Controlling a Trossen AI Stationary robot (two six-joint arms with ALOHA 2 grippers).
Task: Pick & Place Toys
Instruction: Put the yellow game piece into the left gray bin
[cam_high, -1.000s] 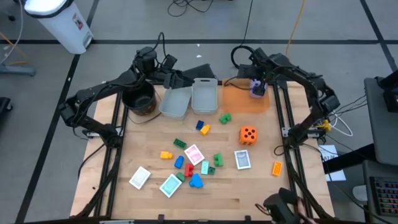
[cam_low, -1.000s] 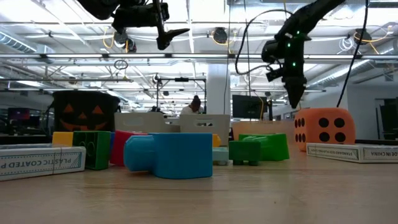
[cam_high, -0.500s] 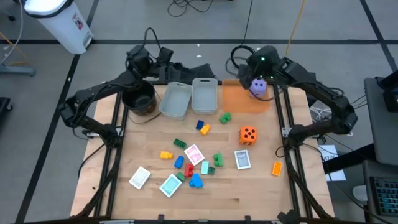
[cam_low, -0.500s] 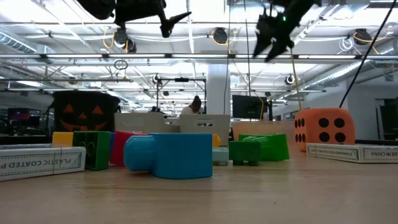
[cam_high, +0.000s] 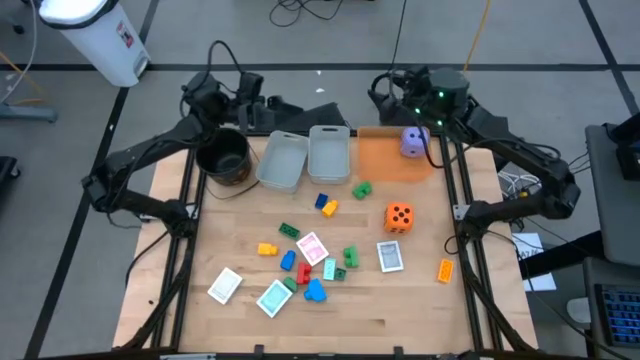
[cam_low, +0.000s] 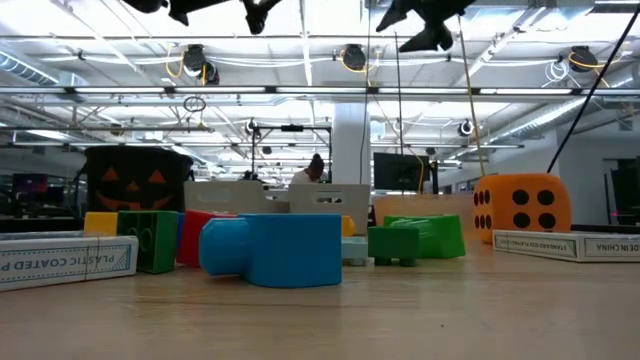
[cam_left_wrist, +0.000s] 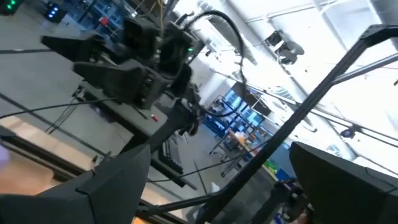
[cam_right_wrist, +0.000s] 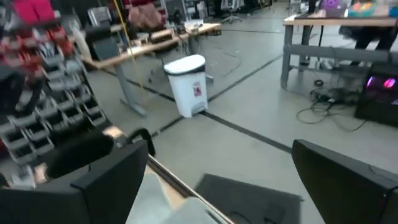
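high view: we see both arms drawn back at the far edge of the bench (cam_high: 400, 310), fingers spread apart and empty. the left gripper (cam_left_wrist: 211, 180) looks out past its two dark fingers (cam_left_wrist: 106, 186) into the room, toward the other arm; in the high view it sits behind the clear bins. the right gripper (cam_right_wrist: 217, 180), fingers (cam_right_wrist: 106, 180) likewise parted, faces the floor and a white bin (cam_right_wrist: 188, 84) in the room; in the high view it sits behind the orange tray.

nearest the right gripper, we find the purple die (cam_high: 413, 142) resting on the flat orange tray (cam_high: 385, 160). beside the tray stand two clear bins (cam_high: 329, 152), then the pot. the orange die (cam_high: 399, 216) lies on the bare wood, nearer the front than the tray. small blocks are scattered mid-bench: a green one (cam_high: 362, 188), a blue and yellow pair (cam_high: 326, 204), an orange one (cam_high: 445, 269) alone at the right edge, and a cluster round the pink card (cam_high: 312, 247). three more cards (cam_high: 390, 256) lie face up, two of them toward the front left.

low view: we note the blue block (cam_low: 275, 248) closest, the orange die (cam_low: 517, 204) at right.
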